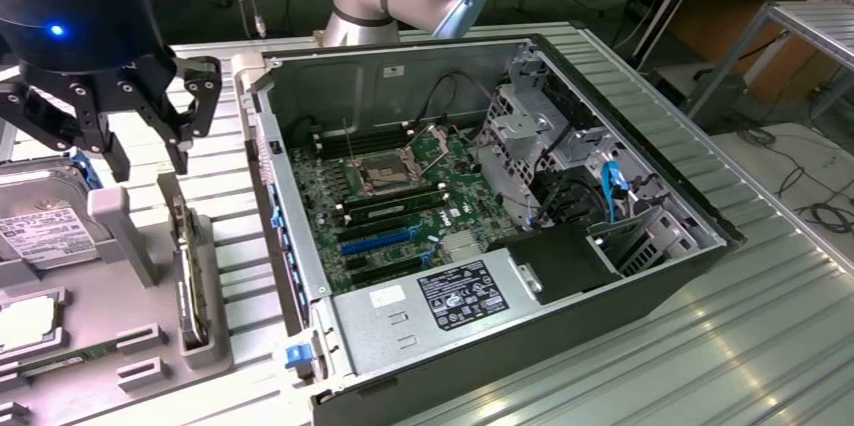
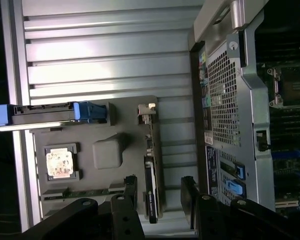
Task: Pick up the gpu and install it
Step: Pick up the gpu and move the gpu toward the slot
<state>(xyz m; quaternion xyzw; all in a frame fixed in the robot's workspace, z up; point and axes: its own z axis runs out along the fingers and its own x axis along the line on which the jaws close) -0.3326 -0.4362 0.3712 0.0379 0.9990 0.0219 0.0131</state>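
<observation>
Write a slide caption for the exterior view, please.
Open fingers hover above the gpu, standing on edge in its gray holder beside the opened computer case.

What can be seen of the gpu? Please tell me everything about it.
The gpu is a thin, dark card with a silver metal bracket at one end. It stands on its long edge in a slot of the grey holder, beside the open computer case. The open gripper hangs above it without touching.
</observation>
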